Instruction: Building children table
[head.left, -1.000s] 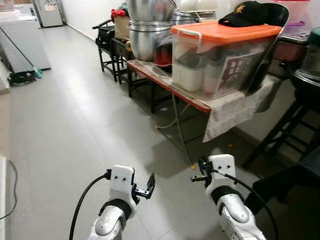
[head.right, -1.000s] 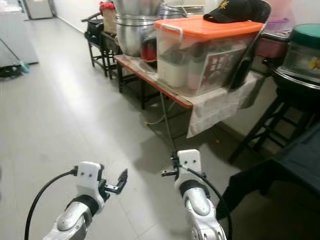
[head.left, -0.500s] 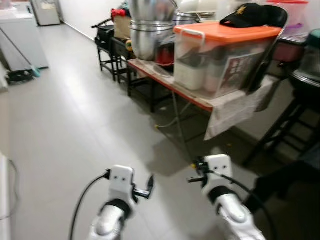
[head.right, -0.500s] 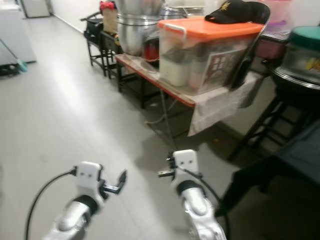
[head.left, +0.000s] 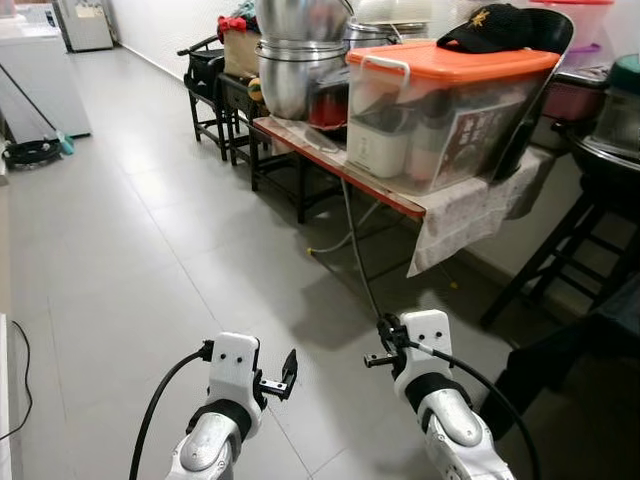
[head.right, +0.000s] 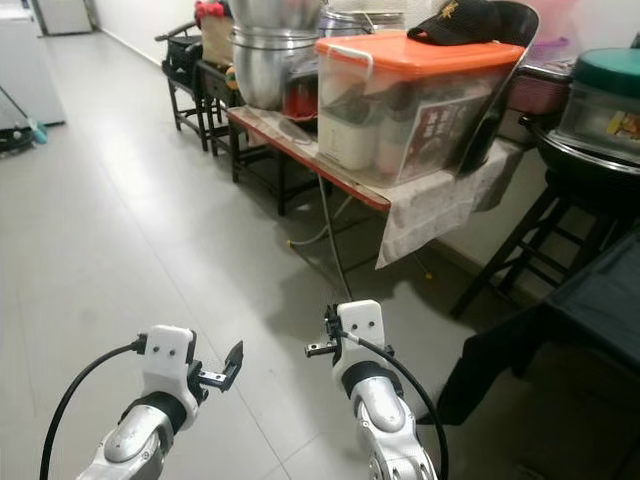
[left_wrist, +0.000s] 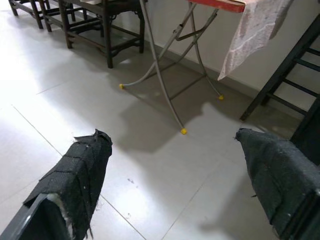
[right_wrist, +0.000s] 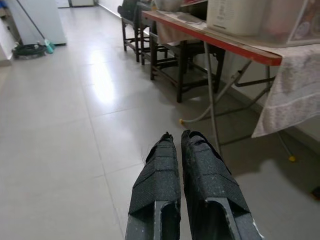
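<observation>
Grey tiled floor (head.left: 130, 260) of a long room, seen from the robot's head. Both arms are raised in front of the body over bare floor. Left gripper (head.left: 289, 366) — fingers spread wide apart in its wrist view, with nothing between them. Right gripper (head.left: 372, 358) — its two black fingers (right_wrist: 155, 185) pressed together side by side, clenched on nothing.

Along the robot's right stands a folding table (head.left: 330, 160) with a red edge and thin metal legs ending in yellow feet; a patterned cloth (head.left: 470, 215) hangs off its near end. On it sits a clear storage bin with an orange lid (head.left: 450, 110), and a black cap (head.left: 495, 25) lies on the lid. Beyond the bin stand stacked steel pots (head.left: 295, 60). Dark wooden chairs (head.left: 215, 90) line the wall farther on, and a dark stool (head.left: 560, 250) stands nearer, just past the cloth. A white appliance (head.left: 40, 85) stands far off on the left side of the room.

No part of a children's table can be made out, so its place cannot be told.
</observation>
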